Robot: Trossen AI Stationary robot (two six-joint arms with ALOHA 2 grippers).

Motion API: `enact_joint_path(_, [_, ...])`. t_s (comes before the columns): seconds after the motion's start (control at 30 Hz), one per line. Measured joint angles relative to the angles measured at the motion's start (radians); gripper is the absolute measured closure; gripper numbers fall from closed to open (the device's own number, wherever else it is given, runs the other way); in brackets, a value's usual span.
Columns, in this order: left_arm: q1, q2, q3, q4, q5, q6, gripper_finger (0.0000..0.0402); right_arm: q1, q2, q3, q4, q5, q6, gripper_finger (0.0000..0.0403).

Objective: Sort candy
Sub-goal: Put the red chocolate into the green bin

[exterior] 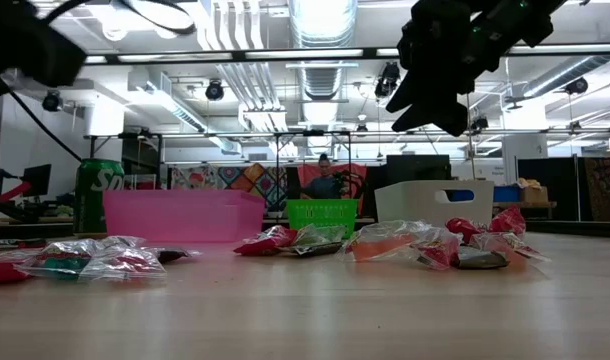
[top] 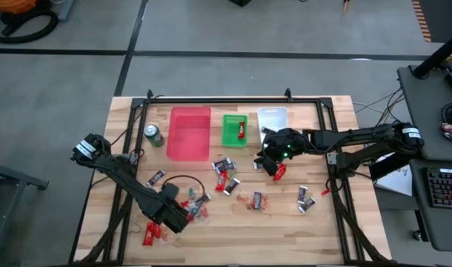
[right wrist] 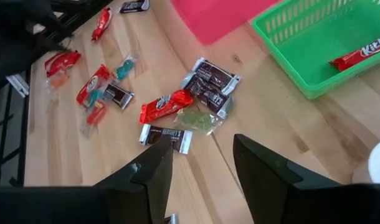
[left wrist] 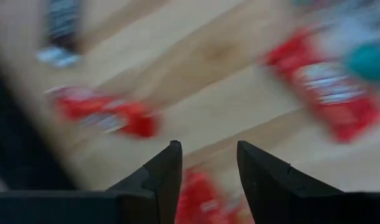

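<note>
High view: sorting is at an early stage. One red bar [top: 242, 130] lies in the green bin [top: 230, 137]; the pink bin [top: 189, 144] looks empty. Most candy [top: 226, 182] is scattered mid-table. Left gripper [top: 175, 219], near left, fingers spread, empty, above red sweets. Right gripper [top: 269, 162], fingers spread, empty, just right of the green bin.

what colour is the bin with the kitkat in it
Green, a mesh-sided basket; the right wrist view shows it best, with the red KitKat inside.
</note>
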Motion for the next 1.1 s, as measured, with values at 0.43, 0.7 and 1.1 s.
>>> enact_joint_path(0.43, [-0.008,0.016,-0.021,-0.066,0.037,0.055,0.0288,0.004,0.006,0.000,0.000,0.000,-0.001,0.0242])
enact_joint_path(0.7, [-0.008,0.120,-0.063,-0.060,0.038,-0.019,0.0216,0.004,0.013,-0.001,0.001,0.002,-0.004,0.0243])
enact_joint_path(1.1, [-0.009,0.164,-0.097,0.000,0.028,-0.003,0.0194,0.004,0.013,-0.001,0.001,0.002,-0.011,0.0241])
